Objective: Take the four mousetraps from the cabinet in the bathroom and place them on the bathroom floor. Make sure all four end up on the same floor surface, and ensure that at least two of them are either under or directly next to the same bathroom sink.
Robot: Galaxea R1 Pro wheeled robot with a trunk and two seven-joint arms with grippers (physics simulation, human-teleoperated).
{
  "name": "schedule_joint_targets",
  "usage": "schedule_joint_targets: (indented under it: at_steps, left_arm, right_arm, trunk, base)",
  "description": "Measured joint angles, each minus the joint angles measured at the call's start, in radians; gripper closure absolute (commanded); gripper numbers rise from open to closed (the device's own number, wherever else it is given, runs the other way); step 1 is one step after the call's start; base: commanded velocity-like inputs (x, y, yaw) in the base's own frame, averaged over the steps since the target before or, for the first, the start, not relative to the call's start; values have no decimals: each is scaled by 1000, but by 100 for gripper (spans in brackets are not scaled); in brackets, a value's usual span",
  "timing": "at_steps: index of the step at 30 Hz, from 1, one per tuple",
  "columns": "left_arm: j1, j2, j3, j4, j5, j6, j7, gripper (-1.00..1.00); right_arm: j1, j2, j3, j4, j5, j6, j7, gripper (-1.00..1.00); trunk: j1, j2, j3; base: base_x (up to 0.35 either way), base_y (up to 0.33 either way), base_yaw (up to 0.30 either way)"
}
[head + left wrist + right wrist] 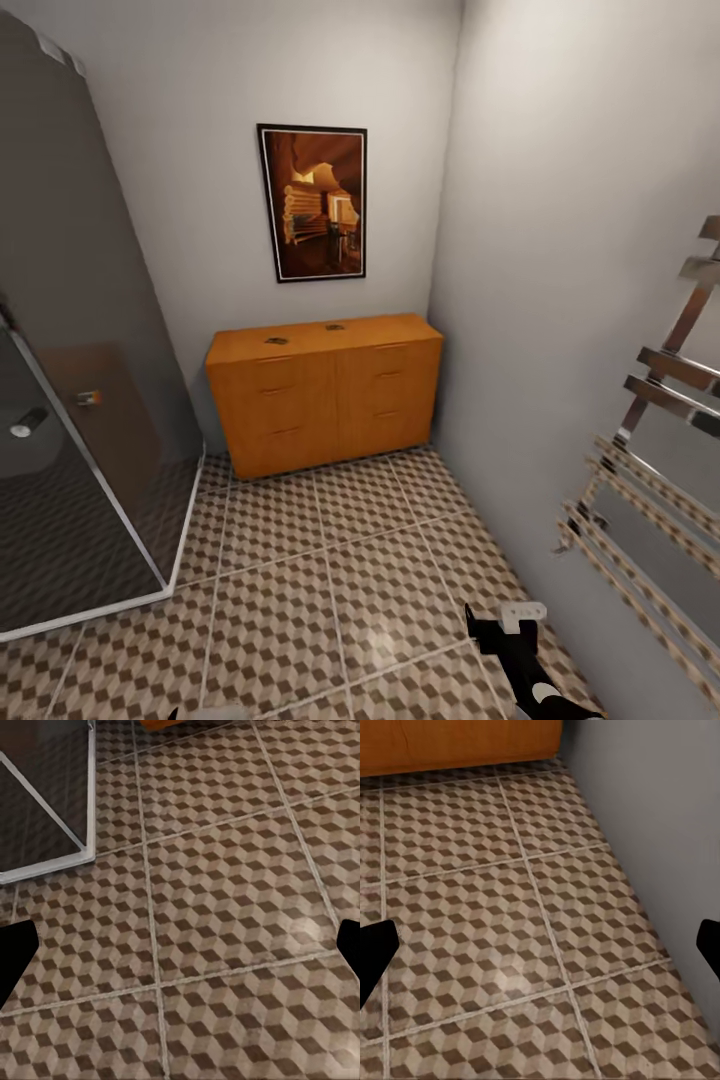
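Both sets of jaws are spread wide and hold nothing; on each wrist camera I see the black fingertips far apart over the tiled floor (225, 915). The right gripper (500, 620) hangs above the floor well short of the cabinet (325, 395). The cabinet stands against the back wall under a framed picture (313, 202), the glass shower (80, 400) beside it. Two small dark things on the cabinet's top look like mousetraps (277, 341), though they are too tiny to be sure.
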Motion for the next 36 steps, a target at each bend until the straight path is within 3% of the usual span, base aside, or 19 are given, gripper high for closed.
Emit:
schedule_joint_targets:
  at_steps: [28, 36]
  left_arm:
    - [0, 0, 0, -1, 0, 0, 0, -100]
    - [0, 0, 0, 0, 1, 0, 0, -100]
  right_arm:
    - [0, 0, 0, 0, 0, 0, 0, -100]
    - [0, 0, 0, 0, 0, 0, 1, -100]
  trunk:
    - [0, 0, 0]
    - [0, 0, 0]
  base:
    - [324, -28, 277]
    - [258, -205, 50]
